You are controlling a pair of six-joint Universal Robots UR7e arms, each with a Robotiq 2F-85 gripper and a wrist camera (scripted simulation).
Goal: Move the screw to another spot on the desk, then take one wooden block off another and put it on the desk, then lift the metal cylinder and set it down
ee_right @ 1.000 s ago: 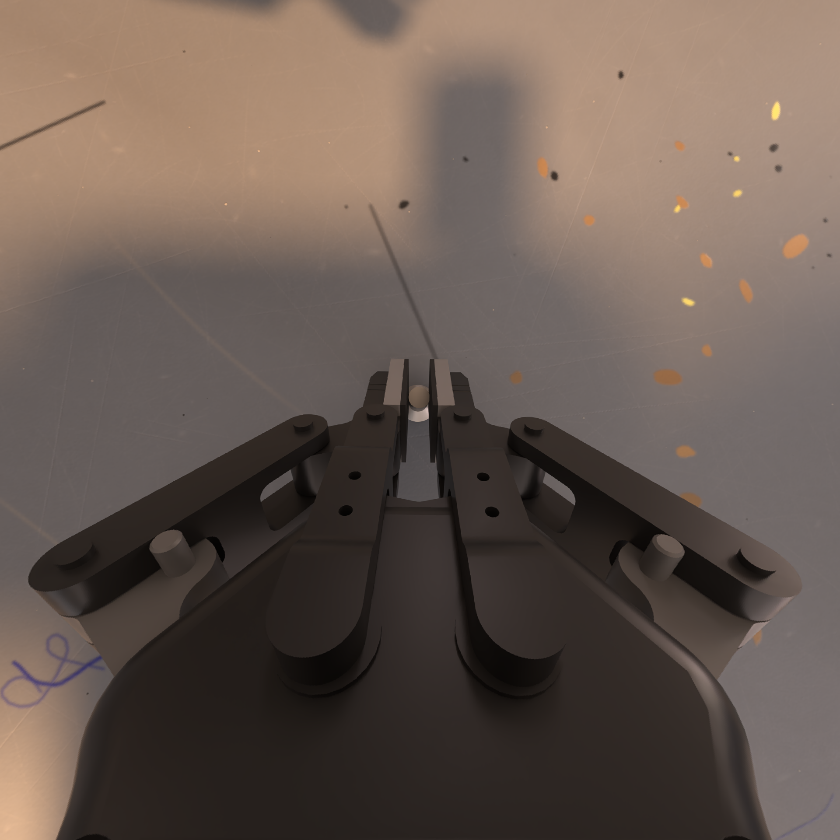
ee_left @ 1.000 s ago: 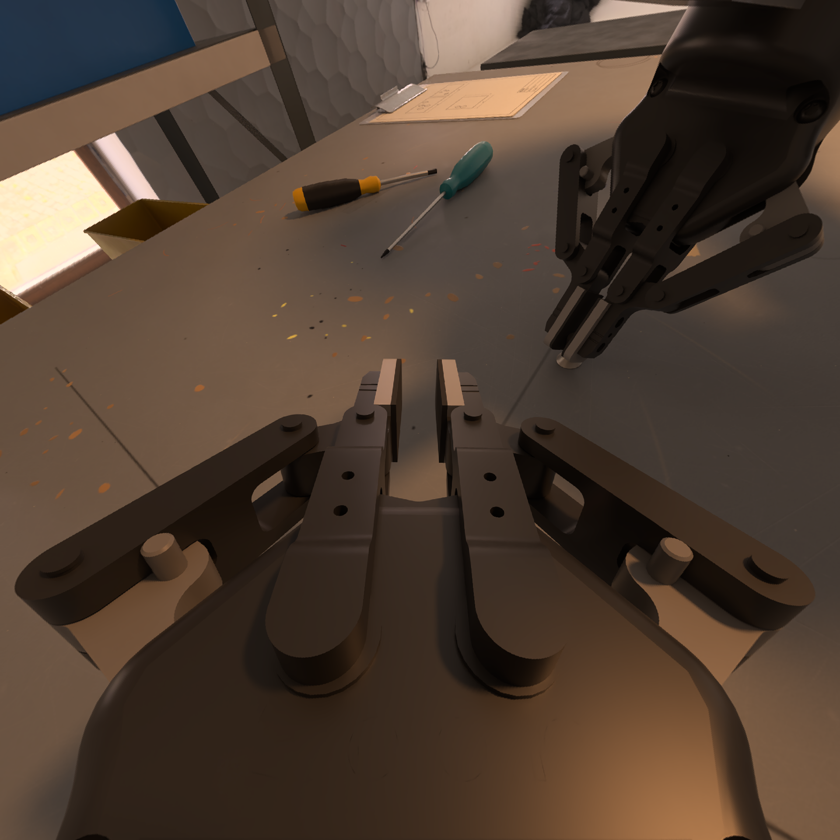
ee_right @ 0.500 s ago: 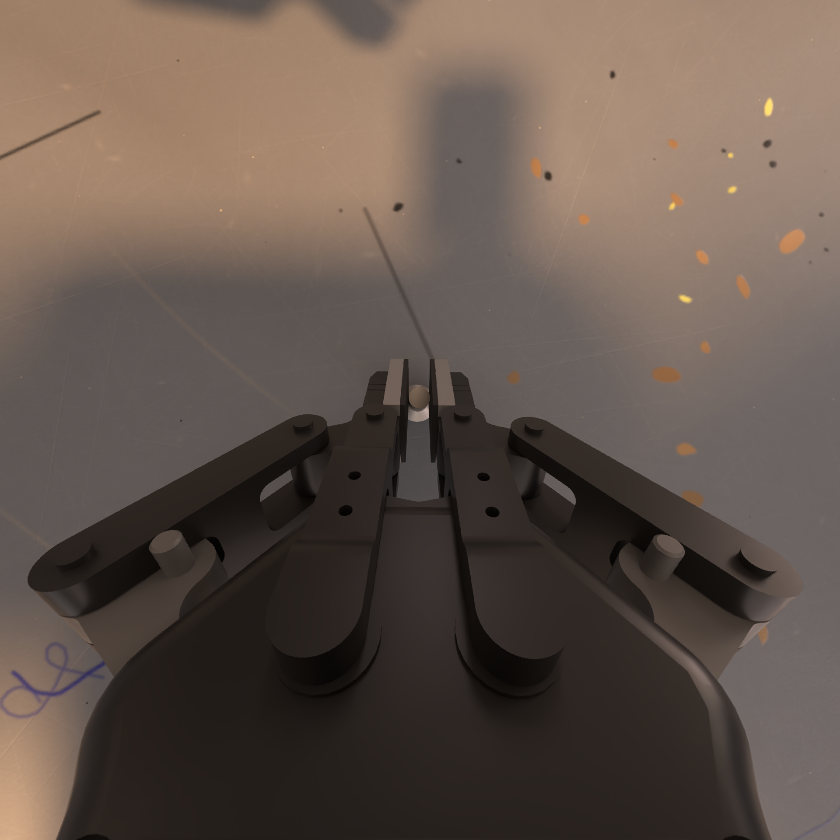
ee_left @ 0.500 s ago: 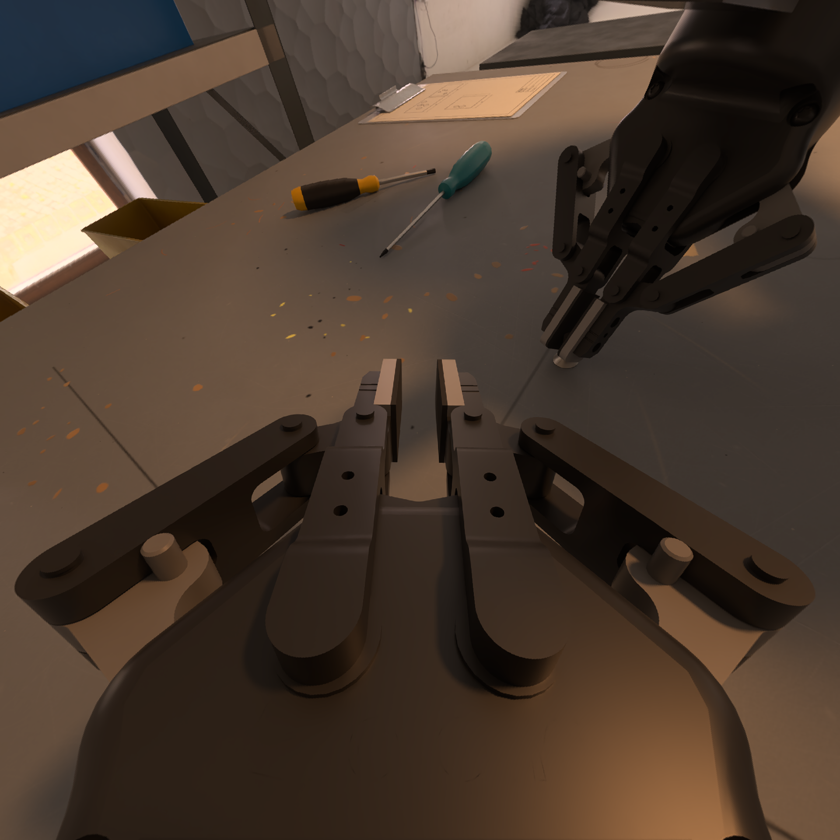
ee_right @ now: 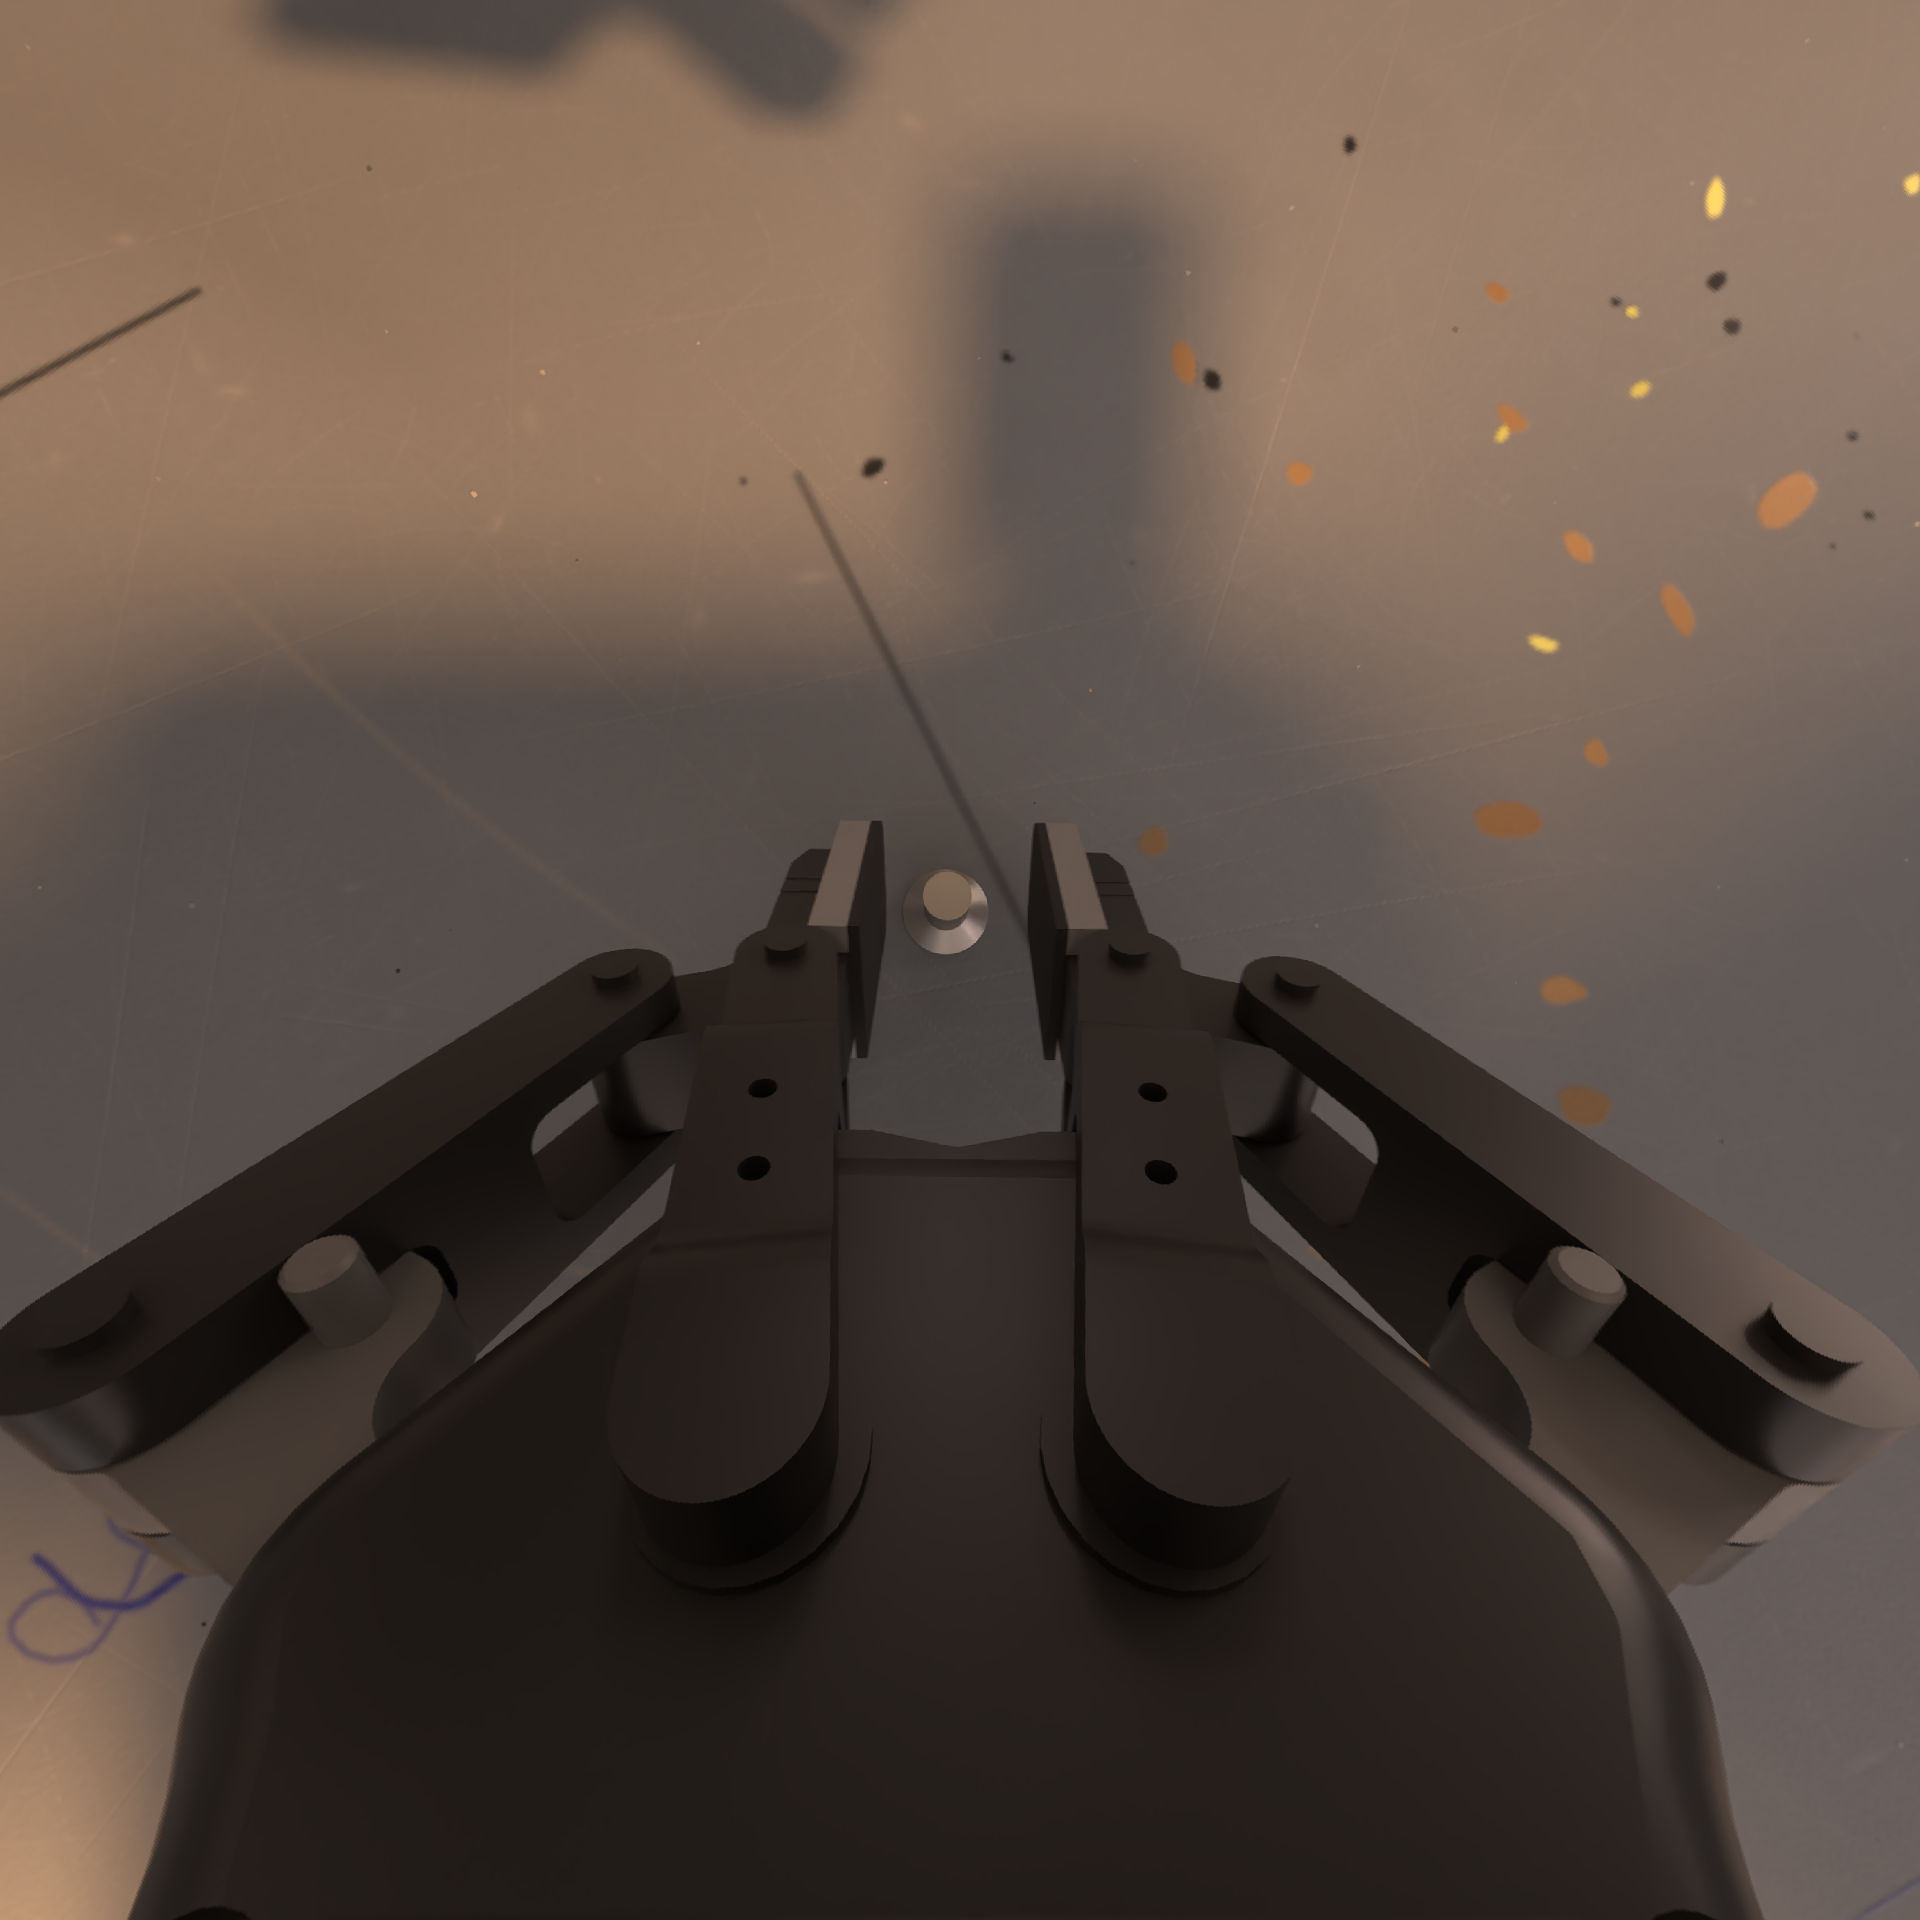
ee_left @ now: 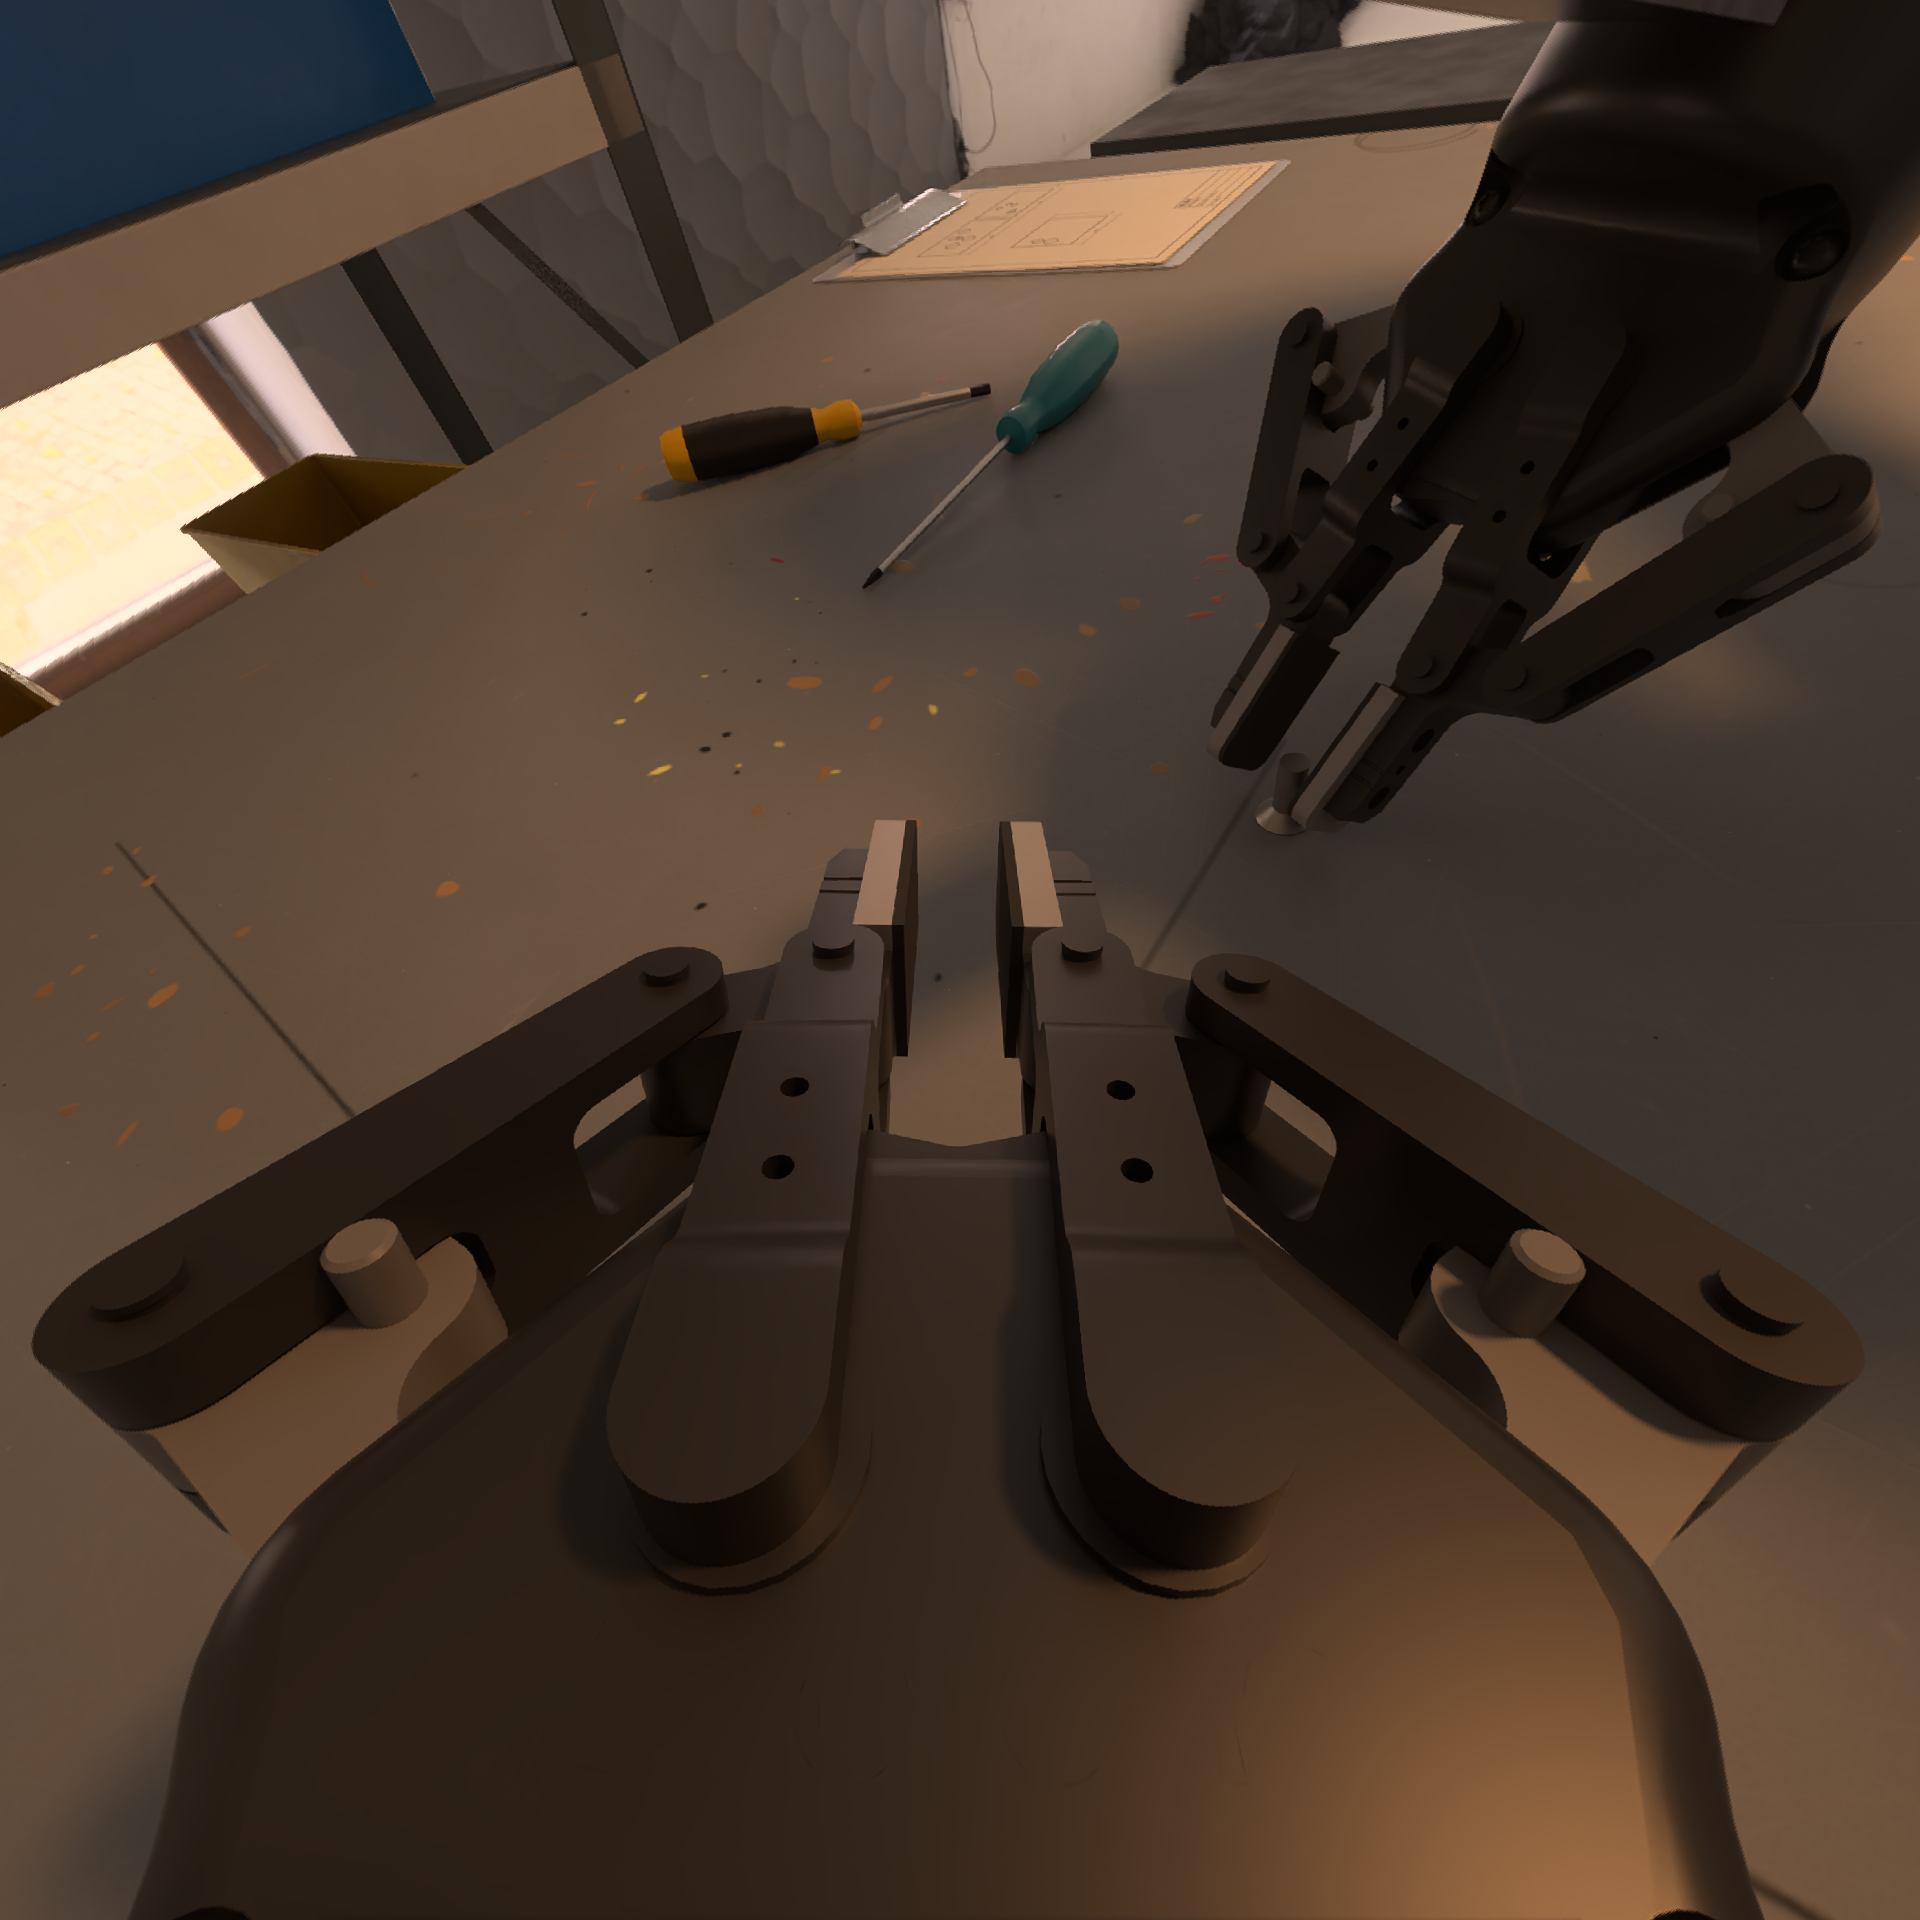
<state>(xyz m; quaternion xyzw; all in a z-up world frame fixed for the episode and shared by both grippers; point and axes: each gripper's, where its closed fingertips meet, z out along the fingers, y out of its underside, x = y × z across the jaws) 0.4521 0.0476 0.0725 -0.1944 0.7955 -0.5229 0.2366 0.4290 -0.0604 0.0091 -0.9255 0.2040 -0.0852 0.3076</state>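
The small metal screw point(ee_right: 943, 912) stands head-down on the grey desk point(ee_right: 520, 831), between the fingers of my right gripper point(ee_right: 956, 873). The right gripper is open and its pads do not touch the screw. In the left wrist view the screw point(ee_left: 1286, 800) shows at the right under the right gripper point(ee_left: 1297, 764). My left gripper point(ee_left: 956, 862) hovers low over the desk, empty, with a narrow gap between its pads. No wooden blocks or metal cylinder are in view.
A black-and-yellow screwdriver point(ee_left: 758, 442) and a teal screwdriver point(ee_left: 1060, 384) lie on the far part of the desk. A clipboard with paper point(ee_left: 1060, 223) lies beyond them. A cardboard box point(ee_left: 301, 509) sits past the left edge, by a shelf frame point(ee_left: 623, 156).
My right gripper was shut on the screw and has opened, leaving the screw standing on the desk. The left gripper has not moved.
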